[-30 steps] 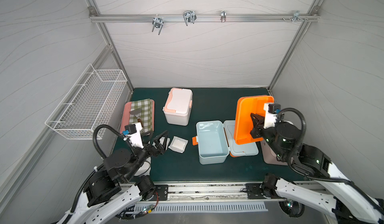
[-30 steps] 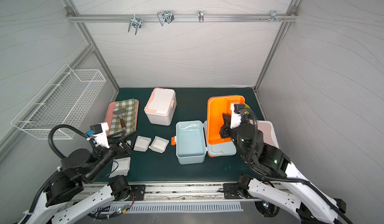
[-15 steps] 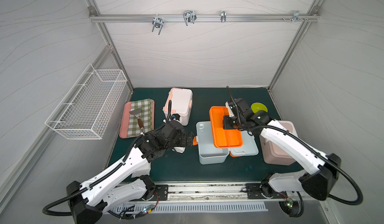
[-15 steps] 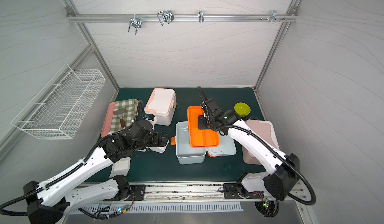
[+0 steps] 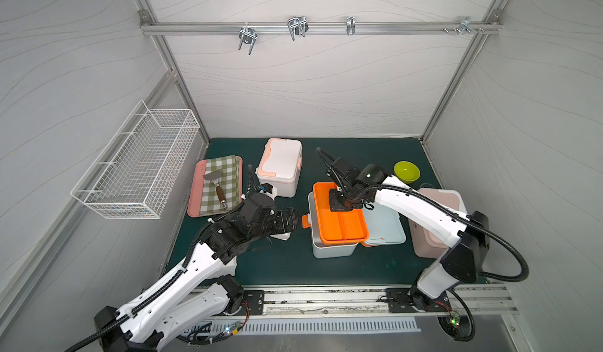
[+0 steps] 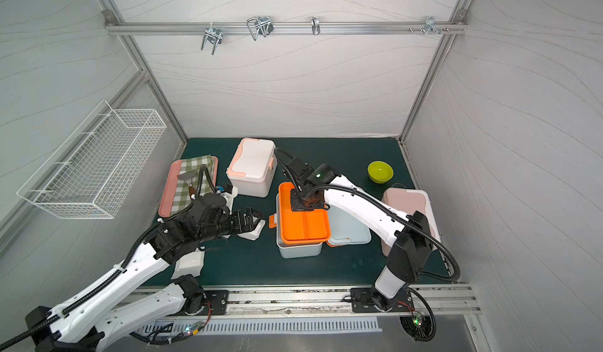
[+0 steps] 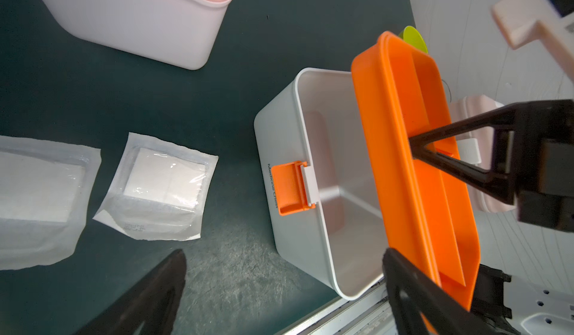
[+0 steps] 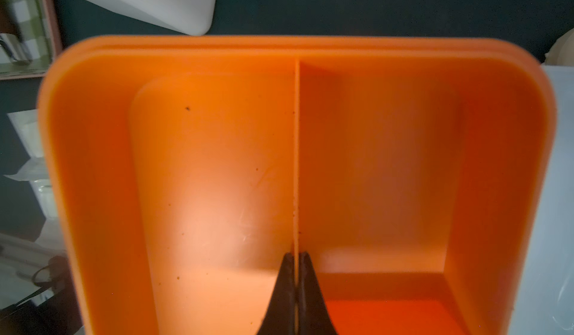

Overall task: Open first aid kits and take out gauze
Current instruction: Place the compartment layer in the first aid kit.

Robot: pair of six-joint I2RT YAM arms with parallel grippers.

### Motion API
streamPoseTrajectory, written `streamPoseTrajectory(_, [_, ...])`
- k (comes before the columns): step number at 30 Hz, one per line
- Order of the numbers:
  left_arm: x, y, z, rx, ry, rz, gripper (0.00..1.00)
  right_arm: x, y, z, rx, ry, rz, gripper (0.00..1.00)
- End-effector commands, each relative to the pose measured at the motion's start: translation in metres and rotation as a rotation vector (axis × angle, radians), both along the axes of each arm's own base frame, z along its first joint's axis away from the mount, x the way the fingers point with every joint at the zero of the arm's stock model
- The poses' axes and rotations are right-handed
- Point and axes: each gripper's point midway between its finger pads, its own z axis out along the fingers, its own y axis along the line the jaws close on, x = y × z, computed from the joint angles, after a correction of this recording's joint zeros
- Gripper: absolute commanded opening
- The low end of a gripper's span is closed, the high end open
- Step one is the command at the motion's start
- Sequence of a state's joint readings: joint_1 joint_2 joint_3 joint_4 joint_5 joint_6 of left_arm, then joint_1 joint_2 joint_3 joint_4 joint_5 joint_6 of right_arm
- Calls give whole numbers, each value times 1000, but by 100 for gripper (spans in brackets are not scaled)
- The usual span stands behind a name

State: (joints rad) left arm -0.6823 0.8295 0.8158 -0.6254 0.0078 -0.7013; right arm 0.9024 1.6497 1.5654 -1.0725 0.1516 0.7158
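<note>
The light blue first aid kit (image 5: 331,247) stands open in the middle, its lid (image 5: 386,228) laid back to the right. My right gripper (image 5: 343,200) is shut on the divider of the kit's orange tray (image 5: 342,224), holding it tilted over the open box (image 7: 289,122); the divider sits between the fingertips of the gripper (image 8: 296,255). My left gripper (image 5: 293,219) hangs open just left of the kit's orange latch (image 7: 289,187), above the wrapped gauze (image 7: 161,187), with a second gauze pad (image 7: 37,199) beside it. The white first aid kit (image 5: 280,167) and the pink one (image 5: 448,200) are closed.
A flat pink tray (image 5: 195,197) with checked cloth and a spatula lies at the back left. A green bowl (image 5: 406,171) sits at the back right. A wire basket (image 5: 140,164) hangs on the left wall. Another gauze pad (image 6: 187,264) lies under my left arm.
Both arms have reached out from the front. The right one brought the orange tray from upright at the right down over the blue kit. The left gripper moved over the gauze toward the latch.
</note>
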Motion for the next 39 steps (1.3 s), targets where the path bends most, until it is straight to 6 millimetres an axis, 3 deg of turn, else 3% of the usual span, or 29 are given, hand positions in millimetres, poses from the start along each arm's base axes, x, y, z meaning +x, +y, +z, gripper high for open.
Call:
streamPoseTrajectory(1, [3,3,11,-38,-38,26,99,-4,-10,-5,-100,13,-35,0])
streamPoseTrajectory(18, [-5,17,13,-50,-57,60,99,-4,12,-38,-219,84,-39,0])
streamPoseTrajectory(23, [-6,17,13,-50,-56,57,99,-7,10,-47,-257,100,-53,0])
streamPoseTrajectory(30, [-6,16,14,-56,-57,52,99,-9,12,-52,-241,107,-54,0])
streamPoseTrajectory(39, [-9,17,15,-68,-54,54,99,2,10,-47,-207,50,-60,0])
